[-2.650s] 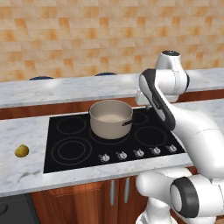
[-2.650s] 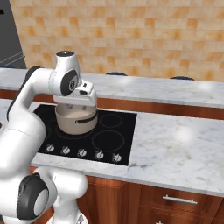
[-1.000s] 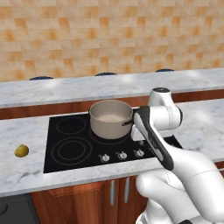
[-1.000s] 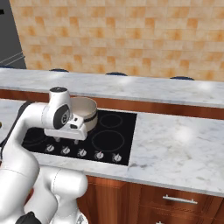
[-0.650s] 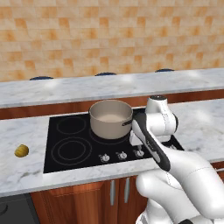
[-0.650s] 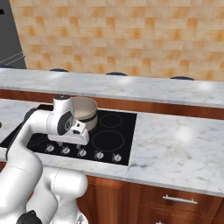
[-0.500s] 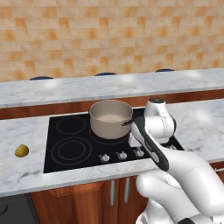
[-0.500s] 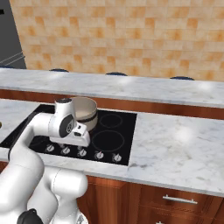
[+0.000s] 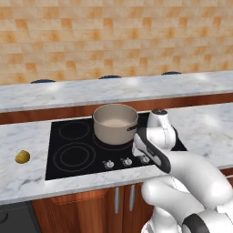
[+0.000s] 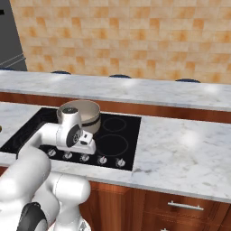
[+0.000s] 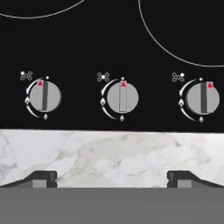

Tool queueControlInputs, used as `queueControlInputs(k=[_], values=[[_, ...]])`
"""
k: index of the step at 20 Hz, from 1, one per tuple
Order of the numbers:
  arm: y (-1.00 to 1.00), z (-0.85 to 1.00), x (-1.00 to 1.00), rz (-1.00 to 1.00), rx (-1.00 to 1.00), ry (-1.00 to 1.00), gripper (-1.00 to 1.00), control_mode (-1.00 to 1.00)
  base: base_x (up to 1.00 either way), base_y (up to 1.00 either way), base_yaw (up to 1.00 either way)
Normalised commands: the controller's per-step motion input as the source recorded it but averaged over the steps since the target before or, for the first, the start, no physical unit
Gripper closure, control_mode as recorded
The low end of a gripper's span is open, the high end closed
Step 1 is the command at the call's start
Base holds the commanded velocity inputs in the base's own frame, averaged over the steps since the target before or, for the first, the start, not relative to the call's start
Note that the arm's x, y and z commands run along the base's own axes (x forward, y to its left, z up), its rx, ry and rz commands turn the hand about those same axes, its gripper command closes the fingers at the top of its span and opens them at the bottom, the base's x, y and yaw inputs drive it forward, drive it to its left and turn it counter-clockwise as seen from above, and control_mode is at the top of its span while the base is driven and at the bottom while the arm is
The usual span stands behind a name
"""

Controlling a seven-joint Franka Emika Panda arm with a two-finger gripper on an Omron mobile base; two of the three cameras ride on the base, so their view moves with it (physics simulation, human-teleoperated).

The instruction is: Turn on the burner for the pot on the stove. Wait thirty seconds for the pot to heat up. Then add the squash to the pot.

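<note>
The grey-beige pot (image 9: 115, 123) (image 10: 88, 113) stands on the back middle zone of the black glass stove (image 9: 68, 154). The burner (image 9: 110, 145) under it shows just a sliver of grey ring, with no glow that I can make out. Far left on the marble lies the yellow-olive squash (image 9: 22, 157). My gripper (image 11: 112, 178) hangs open and empty just above the stove's front edge, pointing down at the knob row. Three silver knobs face it, with the middle knob (image 11: 122, 97) centred between the fingertips (image 11: 41, 177). Each knob's red mark points up. The hand (image 9: 154, 136) (image 10: 72, 131) sits right in front of the pot.
A raised marble ledge (image 9: 113, 88) runs behind the stove, under a tiled wall. Marble counter (image 10: 180, 144) stretches to the right of the cooktop. Wooden cabinet doors (image 9: 123, 200) are below the front edge. Two other knobs (image 11: 43, 96) (image 11: 202, 97) flank the middle one.
The arm has swung down from above the pot's right side to the front knob row. In the last half second the hand sank slightly lower. Pot and squash have not moved.
</note>
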Motion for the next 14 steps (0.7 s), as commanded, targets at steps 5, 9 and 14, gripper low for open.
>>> queueControlInputs(k=[5, 9, 14], values=[[-0.08, -0.27, 0.23, 0.0, 0.0, 0.0, -1.0, -1.0, 0.0, 0.0, 0.0], [-0.03, -0.22, 0.2, 0.0, 0.0, 0.0, -1.0, -1.0, 0.0, 0.0, 0.0], [0.0, -0.2, 0.17, 0.0, 0.0, 0.0, -1.0, -1.0, 0.0, 0.0, 0.0]])
